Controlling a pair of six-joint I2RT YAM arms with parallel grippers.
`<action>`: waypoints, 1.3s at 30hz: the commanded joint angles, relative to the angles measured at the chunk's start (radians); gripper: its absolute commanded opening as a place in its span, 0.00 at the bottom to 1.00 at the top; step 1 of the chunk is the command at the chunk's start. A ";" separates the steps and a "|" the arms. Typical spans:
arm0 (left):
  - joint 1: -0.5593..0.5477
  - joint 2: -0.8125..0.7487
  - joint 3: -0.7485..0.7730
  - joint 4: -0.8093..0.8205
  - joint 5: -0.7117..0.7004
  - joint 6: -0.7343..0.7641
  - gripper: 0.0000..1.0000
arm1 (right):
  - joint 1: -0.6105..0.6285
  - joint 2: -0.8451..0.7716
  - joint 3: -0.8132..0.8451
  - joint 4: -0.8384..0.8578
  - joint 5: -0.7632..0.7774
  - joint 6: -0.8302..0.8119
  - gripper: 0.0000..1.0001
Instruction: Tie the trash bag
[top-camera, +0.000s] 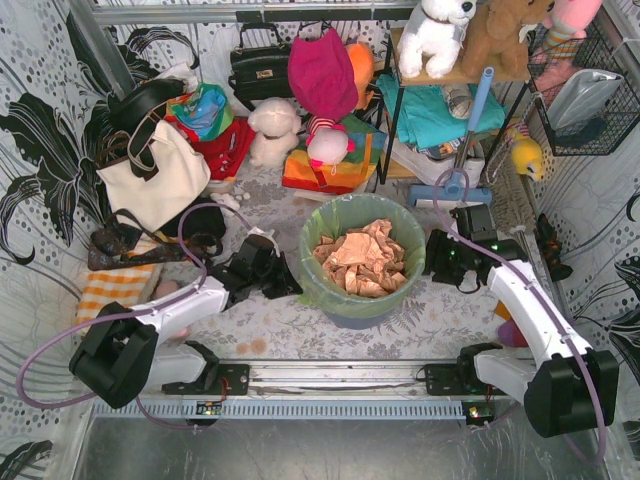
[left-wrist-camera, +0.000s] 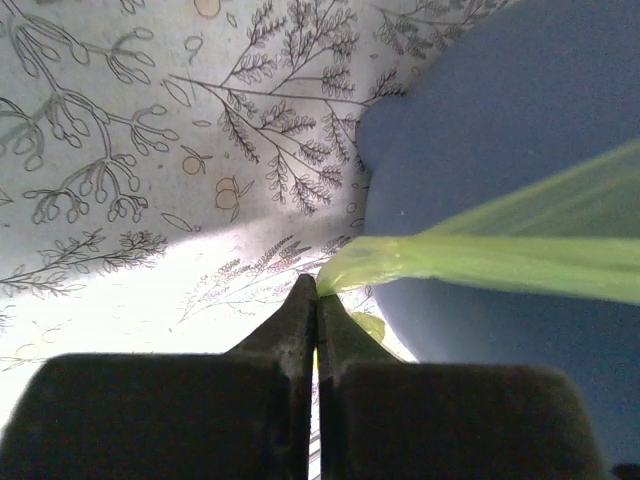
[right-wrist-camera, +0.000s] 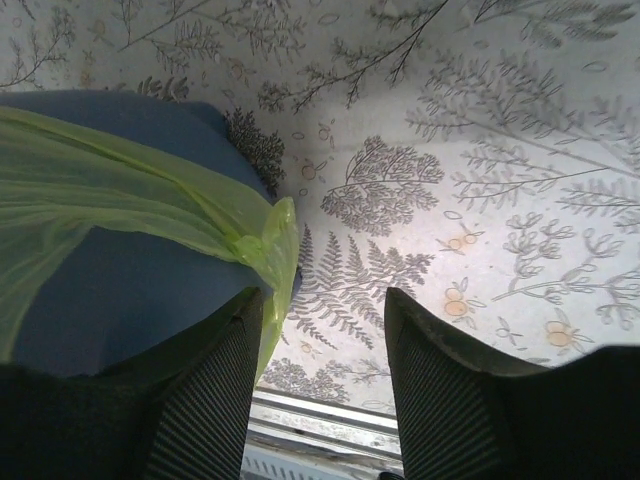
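The lime-green trash bag (top-camera: 345, 222) lines the blue-grey bin (top-camera: 352, 316), with crumpled tan paper (top-camera: 362, 258) inside. My left gripper (top-camera: 292, 285) is at the bin's left side. In the left wrist view it (left-wrist-camera: 317, 292) is shut on a stretched strand of the bag (left-wrist-camera: 480, 260), pulled away from the bin (left-wrist-camera: 520, 130). My right gripper (top-camera: 430, 262) is at the bin's right side. In the right wrist view it (right-wrist-camera: 325, 310) is open, and a bunched bag handle (right-wrist-camera: 262, 240) hangs against the inner side of its left finger (right-wrist-camera: 215, 390).
A cream tote with black straps (top-camera: 155, 172) and a black bag (top-camera: 195, 225) lie at the left. Soft toys, clothes and a shelf (top-camera: 440, 110) crowd the back. A metal rail (top-camera: 330, 378) runs along the near edge. Patterned cloth (right-wrist-camera: 480, 180) covers the table.
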 joint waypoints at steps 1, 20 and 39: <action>0.005 -0.036 0.061 -0.088 -0.098 0.066 0.02 | 0.007 -0.019 -0.070 0.143 -0.108 0.066 0.50; 0.244 -0.022 0.225 -0.296 -0.053 0.260 0.00 | 0.337 -0.016 -0.126 0.331 0.049 0.313 0.47; 0.249 0.028 0.275 -0.317 -0.001 0.257 0.00 | 0.336 -0.039 -0.276 0.599 -0.040 0.302 0.49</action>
